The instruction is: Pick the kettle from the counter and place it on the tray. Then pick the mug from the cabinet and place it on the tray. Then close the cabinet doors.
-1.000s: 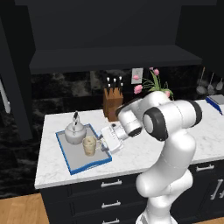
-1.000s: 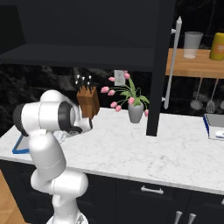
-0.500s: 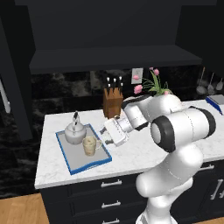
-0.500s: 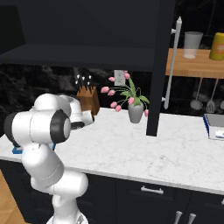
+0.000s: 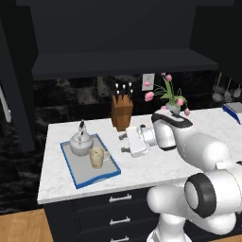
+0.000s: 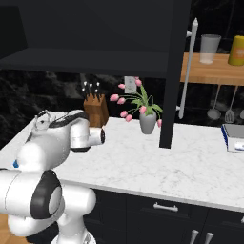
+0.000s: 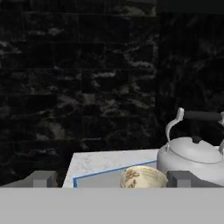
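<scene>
White marbled tabletop [image 5: 156, 165], set above dark drawers [image 5: 118, 208] with silver bar handles.

Tray [image 5: 78, 176]: flat grey, bright blue raised rim, lying near the tabletop's left end in the left base view. It carries two items.

Kettle [image 5: 81, 142]: squat, silver-grey, dark arched handle, upright on the far half of the tray. In the hand view it stands at right, lid knob and handle plain to see.

Mug [image 5: 97, 157]: cream-beige, faint dark mark, upright on the tray just in front of and beside the kettle, handle turned toward the arm. In the hand view its rim shows low, between the two finger tips.

End effector [image 5: 124, 142]: held level above the tabletop, to the right of the tray and apart from it, pointed toward the tray. Jaws spread wide, grasping nothing.

Cabinet [image 6: 95, 33]: dark upper wall unit above the tabletop. One cabinet door [image 6: 175, 71] stands swung out edge-on in the right base view, its long silver bar handle vertical.

Knife block [image 5: 122, 111]: brown wood, at the back of the tabletop behind the end effector.

Vase [image 6: 148, 123]: grey, with pink tulips, on the tabletop just beside the open door in the right base view.
</scene>
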Available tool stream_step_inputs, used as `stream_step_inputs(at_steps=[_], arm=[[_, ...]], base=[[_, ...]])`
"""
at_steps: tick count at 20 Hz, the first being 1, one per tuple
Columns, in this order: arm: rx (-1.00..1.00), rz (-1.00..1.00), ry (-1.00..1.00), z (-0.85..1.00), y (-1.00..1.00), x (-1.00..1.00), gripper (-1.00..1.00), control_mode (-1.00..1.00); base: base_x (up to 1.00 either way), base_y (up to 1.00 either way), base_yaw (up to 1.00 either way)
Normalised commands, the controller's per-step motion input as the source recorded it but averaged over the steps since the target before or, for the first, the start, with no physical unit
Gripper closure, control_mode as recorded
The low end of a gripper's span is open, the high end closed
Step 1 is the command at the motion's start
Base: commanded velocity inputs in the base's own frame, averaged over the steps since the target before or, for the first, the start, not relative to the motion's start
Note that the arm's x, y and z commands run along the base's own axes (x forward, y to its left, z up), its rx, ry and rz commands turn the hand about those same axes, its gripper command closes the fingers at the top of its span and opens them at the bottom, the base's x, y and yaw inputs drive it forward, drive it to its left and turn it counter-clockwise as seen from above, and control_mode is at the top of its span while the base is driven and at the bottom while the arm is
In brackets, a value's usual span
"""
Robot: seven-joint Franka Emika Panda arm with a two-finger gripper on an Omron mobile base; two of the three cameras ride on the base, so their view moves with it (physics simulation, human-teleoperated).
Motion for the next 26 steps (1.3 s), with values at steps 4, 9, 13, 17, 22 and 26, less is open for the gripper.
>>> stream_step_inputs(at_steps=[4,9,13,17,22,26], arm=[[0.16,-0.36,0.22,0.73,-0.31,-0.50,-1.00,-1.00],[0.02,-0.35,0.24,0.71,-0.22,-0.46,-1.00,-1.00],[0.01,-0.40,0.21,0.70,-0.30,-0.48,-1.00,-1.00],[0.00,-0.46,0.29,0.59,-0.39,-0.43,-1.00,-1.00],[0.00,-0.42,0.32,0.50,-0.35,-0.40,-1.00,-1.00],[-0.04,-0.43,0.05,0.23,-0.30,-0.63,-1.00,-1.00]], base=[[0.00,0.00,0.00],[0.00,0.00,0.00],[0.00,0.00,0.00],[0.00,0.00,0.00],[0.00,0.00,0.00],[0.00,0.00,0.00]])
